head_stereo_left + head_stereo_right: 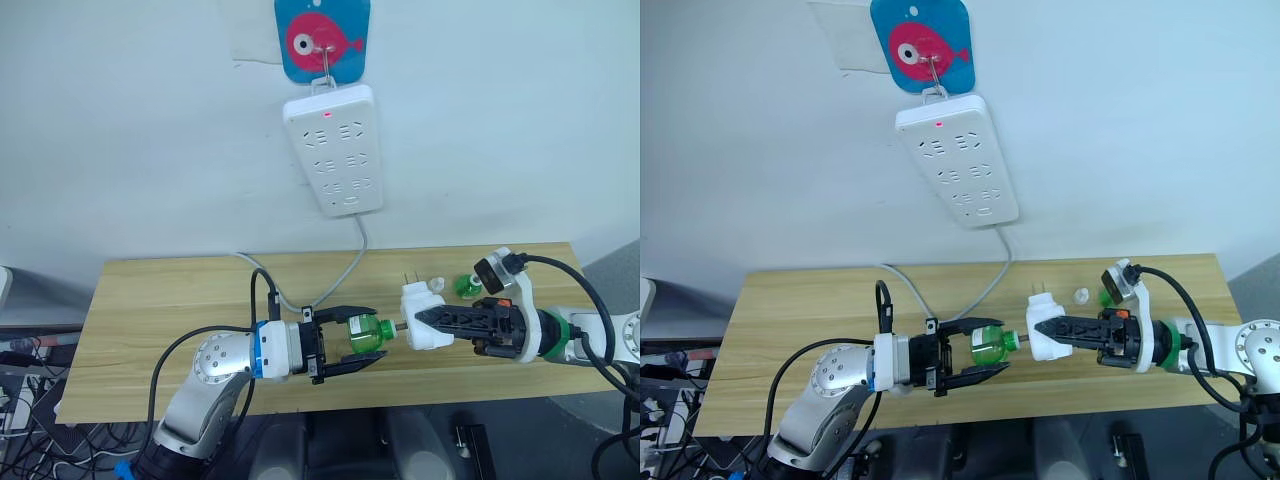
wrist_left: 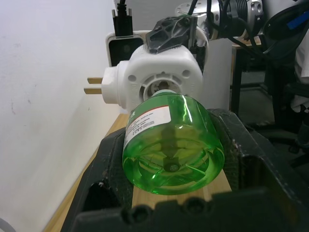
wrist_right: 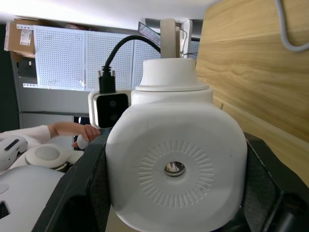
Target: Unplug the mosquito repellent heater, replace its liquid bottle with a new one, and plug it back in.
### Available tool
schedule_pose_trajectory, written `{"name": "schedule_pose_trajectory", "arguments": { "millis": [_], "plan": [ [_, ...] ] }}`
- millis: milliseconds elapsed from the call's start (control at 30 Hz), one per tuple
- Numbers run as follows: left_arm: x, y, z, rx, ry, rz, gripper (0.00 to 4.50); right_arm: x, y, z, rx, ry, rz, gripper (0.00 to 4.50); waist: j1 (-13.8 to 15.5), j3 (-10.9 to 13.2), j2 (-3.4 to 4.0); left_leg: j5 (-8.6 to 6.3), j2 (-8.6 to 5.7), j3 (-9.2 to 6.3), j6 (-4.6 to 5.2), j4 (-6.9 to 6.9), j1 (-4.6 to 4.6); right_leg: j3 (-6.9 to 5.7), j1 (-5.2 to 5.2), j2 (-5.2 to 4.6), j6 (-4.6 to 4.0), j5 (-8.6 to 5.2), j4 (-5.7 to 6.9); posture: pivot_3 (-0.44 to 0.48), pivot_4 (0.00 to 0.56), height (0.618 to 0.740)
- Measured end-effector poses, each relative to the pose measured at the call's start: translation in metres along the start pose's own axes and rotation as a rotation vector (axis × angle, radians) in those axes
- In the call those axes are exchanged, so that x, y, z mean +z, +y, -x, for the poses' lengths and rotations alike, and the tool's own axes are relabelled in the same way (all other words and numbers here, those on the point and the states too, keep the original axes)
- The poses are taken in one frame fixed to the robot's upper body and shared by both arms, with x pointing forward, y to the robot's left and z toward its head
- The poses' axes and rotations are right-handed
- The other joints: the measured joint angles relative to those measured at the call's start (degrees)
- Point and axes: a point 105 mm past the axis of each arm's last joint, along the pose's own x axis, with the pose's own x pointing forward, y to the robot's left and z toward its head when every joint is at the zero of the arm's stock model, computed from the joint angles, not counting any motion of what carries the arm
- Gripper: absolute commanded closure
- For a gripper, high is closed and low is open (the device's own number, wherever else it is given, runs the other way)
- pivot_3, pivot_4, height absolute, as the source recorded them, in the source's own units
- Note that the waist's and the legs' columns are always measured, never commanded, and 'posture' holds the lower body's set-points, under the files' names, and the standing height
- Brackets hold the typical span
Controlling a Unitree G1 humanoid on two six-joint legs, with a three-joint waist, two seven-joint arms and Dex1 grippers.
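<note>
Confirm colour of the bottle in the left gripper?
Translucent green bottle with a white and red label, held in the left gripper; clearest in the left wrist view.

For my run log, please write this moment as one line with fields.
phase: bottle fitting | left claw: shut on green bottle | right claw: shut on heater | heater: unplugged, above table | bottle neck: at heater socket | power strip: on wall

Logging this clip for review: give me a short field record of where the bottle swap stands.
heater: white mosquito repellent heater, unplugged, held in right pincer
bottle: green liquid bottle in left pincer, neck at the heater's socket
power strip: power strip on wall, red light on
table extras: clear cap, second green bottle
</note>
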Motion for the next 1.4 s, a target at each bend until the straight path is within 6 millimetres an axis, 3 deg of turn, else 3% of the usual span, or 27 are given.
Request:
{"name": "schedule_pose_trajectory", "arguments": {
  "millis": [1400],
  "plan": [
    [-0.0014, 0.0075, -0.0103, -0.001, -0.016, 0.0, 2.23, 0.0033, -0.0012, 0.0041, -0.05, -0.016, 0.017, 1.53, 0.0, 0.0, 0.0, 0.0, 0.0, 0.01, 0.01, 0.03, 0.0, -0.01, 0.0, 0.0, 0.0, 0.0, 0.03, -0.122, 0.317, 0.74]
  ]
}}
